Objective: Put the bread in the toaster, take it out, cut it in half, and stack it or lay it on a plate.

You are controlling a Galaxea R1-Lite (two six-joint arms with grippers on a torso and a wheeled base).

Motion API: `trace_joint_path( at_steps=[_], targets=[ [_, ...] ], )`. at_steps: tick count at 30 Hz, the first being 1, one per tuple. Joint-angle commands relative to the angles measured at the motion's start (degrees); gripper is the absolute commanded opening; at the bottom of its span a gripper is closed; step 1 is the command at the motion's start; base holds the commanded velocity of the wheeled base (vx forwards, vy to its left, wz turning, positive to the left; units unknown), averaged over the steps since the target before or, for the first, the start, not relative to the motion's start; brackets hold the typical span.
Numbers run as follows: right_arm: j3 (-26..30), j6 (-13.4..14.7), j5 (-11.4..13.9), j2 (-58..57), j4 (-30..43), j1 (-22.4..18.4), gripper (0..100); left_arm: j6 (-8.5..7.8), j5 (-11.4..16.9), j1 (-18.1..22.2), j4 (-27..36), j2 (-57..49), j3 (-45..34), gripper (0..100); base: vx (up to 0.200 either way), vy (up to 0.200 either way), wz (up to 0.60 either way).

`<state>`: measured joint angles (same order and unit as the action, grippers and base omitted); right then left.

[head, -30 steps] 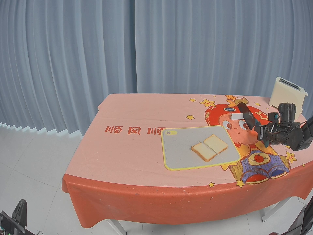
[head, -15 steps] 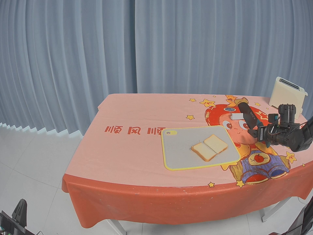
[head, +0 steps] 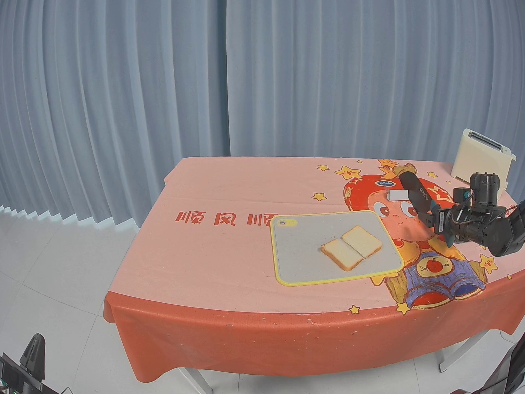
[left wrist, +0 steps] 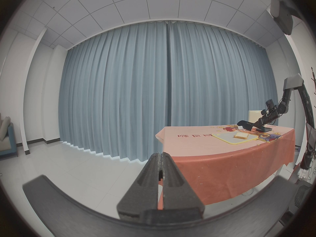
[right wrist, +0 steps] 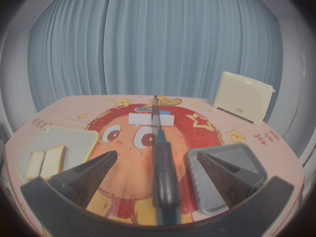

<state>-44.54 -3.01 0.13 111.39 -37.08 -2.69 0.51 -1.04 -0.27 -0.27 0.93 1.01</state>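
the two bread halves [head: 351,247] lie side by side on the cutting board [head: 306,269] on the counter [head: 219,258]; light, soft and crumbly, they likely want a gentle pinch across the crust edges. the right end effector [right wrist: 156,154] gapes wide around the knife [right wrist: 163,178], while the left end effector [left wrist: 161,163] is closed, empty. red characters [head: 226,218] mark the cloth, and the toaster [head: 482,160] bears small, unreadable print.

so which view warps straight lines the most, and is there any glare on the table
Head view: the curtain folds bow outward and the table front edge curves; the light is even, with no glare on the cloth. Left wrist view: the strongest warp, the ceiling tiles arc and the corners go dark. Right wrist view: a dark rounded rim, the table swells like a dome and the toaster looks tilted.
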Motion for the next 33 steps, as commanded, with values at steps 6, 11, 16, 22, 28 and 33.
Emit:
trace_joint_path(
  at_steps=[6,11,16,22,28,33],
  targets=[
    [3.76,2.84,-0.13,-7.24,-1.85,0.41,100,0.02,-0.02,0.0,0.0,-0.05,-1.01,0,0.0,0.0,0.0],
    [7.28,6.26,1.01,-12.68,-1.85,0.76,100,0.02,-0.02,0.0,0.0,-0.05,-1.01,0,0.0,0.0,0.0],
    [7.54,6.7,1.8,-17.52,-1.68,0.15,100,0.02,-0.02,0.0,0.0,-0.05,-1.01,0,0.0,0.0,0.0],
    [8.42,5.56,2.15,-18.05,-1.68,-2.23,100,0.02,-0.02,0.0,0.0,-0.05,-1.01,0,0.0,0.0,0.0],
    [11.32,4.51,2.06,-18.49,-1.85,-1.44,100,0.02,-0.02,0.0,0.0,-0.05,-1.01,0,0.0,0.0,0.0],
    [11.5,3.19,2.15,-19.45,-1.85,-1.52,100,0.02,-0.02,0.0,0.0,-0.05,-1.01,0,0.0,0.0,0.0]
  ],
)
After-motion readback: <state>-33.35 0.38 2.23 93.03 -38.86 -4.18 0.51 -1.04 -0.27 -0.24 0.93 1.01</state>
